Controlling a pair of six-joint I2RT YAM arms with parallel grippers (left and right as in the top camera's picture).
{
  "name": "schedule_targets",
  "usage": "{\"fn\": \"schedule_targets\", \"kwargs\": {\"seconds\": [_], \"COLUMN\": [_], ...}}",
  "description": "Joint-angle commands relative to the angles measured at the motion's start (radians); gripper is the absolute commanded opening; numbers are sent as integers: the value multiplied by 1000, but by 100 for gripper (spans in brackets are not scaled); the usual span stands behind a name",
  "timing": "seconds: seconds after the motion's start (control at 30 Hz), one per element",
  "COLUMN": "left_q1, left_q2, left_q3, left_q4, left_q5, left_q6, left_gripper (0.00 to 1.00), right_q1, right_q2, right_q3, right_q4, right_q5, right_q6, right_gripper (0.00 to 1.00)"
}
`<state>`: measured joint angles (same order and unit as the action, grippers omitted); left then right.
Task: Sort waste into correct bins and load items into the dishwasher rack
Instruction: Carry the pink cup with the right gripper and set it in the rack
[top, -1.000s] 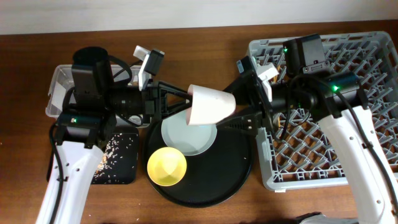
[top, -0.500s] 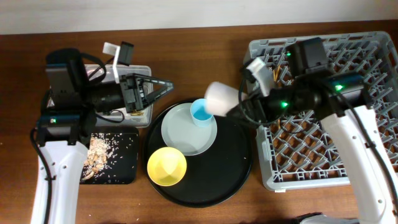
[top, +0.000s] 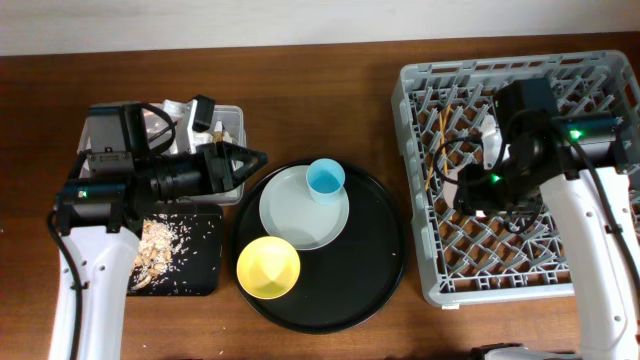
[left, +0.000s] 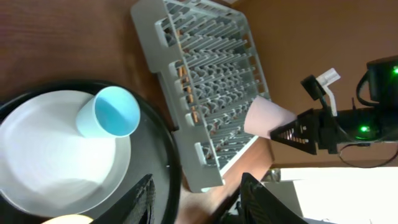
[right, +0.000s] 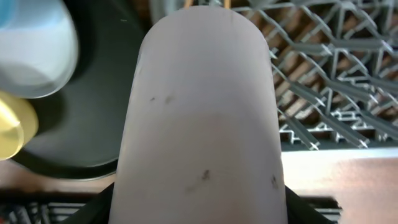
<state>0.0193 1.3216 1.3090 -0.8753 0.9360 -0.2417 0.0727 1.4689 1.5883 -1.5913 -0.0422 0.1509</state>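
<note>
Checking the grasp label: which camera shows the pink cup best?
Left wrist: the whole pink cup shows, held by the right gripper over the rack. Right wrist shows only its side, filling the frame; overhead, the arm largely hides it.

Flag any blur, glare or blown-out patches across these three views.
Overhead: evenly lit and sharp, table free of glare. Left wrist: blue cup crisp, but the lower right corner is blown out white. Right wrist: pink cup fills the frame, too close and soft, while the dishwasher rack behind is sharper.
</note>
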Motion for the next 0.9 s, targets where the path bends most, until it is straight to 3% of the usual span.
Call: {"fn": "schedule_targets", "kwargs": {"seconds": [0.0,0.47,0.87], "left_q1": [1,1,1], "left_q2": [3,3,3], "left_q3": [4,4,4], "left_q4": [-19,-32,-47], "left_q5": [-30,-47,-89], "left_q6": [58,80,80], "left_gripper": [43,43,43], "right_q1": [-2,-1,-1], "right_q2": [-8,-3,-3], "right_q3": [-101,-317,-350], "right_q4": [41,324,339], "right_q5": [124,69,60], "right_q6": [84,87,86], "right_gripper": [47,47,47]}}
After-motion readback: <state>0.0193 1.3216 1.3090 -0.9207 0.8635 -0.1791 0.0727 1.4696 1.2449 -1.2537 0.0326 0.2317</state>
